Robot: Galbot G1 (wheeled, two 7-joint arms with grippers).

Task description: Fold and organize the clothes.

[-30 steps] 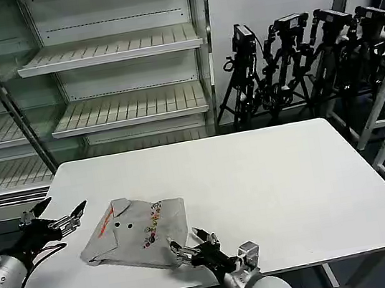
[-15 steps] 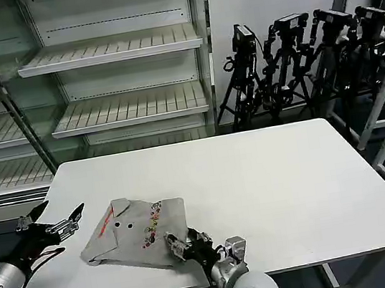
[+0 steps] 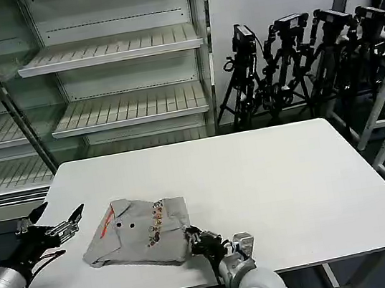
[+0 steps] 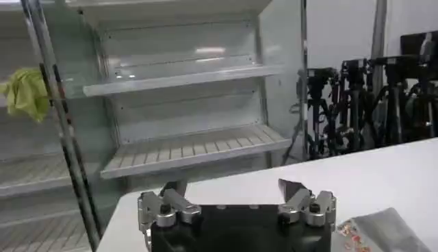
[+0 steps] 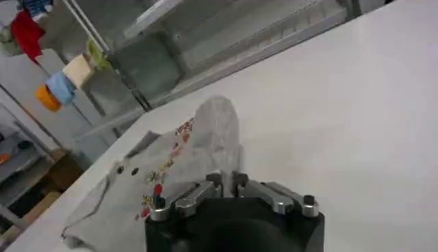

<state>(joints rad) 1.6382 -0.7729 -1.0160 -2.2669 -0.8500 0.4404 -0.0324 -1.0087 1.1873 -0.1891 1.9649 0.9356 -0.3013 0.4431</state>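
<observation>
So the grey shirt (image 3: 137, 232) is already folded into a compact bundle, sitting on the white table (image 3: 286, 188) near its front-left corner, collar with the orange-red strip toward the left edge and the little colour print running across the middle. The right gripper (image 3: 198, 241) is down at the front edge, fingers pinched together on the shirt's right-hand fold; in the right wrist view (image 5: 226, 182) you can see a hump of grey fabric bunched up right ahead of the closed fingers. The left gripper (image 3: 54, 224) hangs just off the table's left edge, near the collar but not touching it, fingers spread wide, which is clear in the left wrist view (image 4: 236, 195) too. My read is we're at the tidy-up stage: squaring off or shifting the folded bundle. To do it well I'd keep that pinch low and pull flat along the table, not upward, since soft fabric like this will probably unroll if lifted by one edge. Bringing the left gripper in on the collar side to pin or share the load would likely keep the folds stacked.
</observation>
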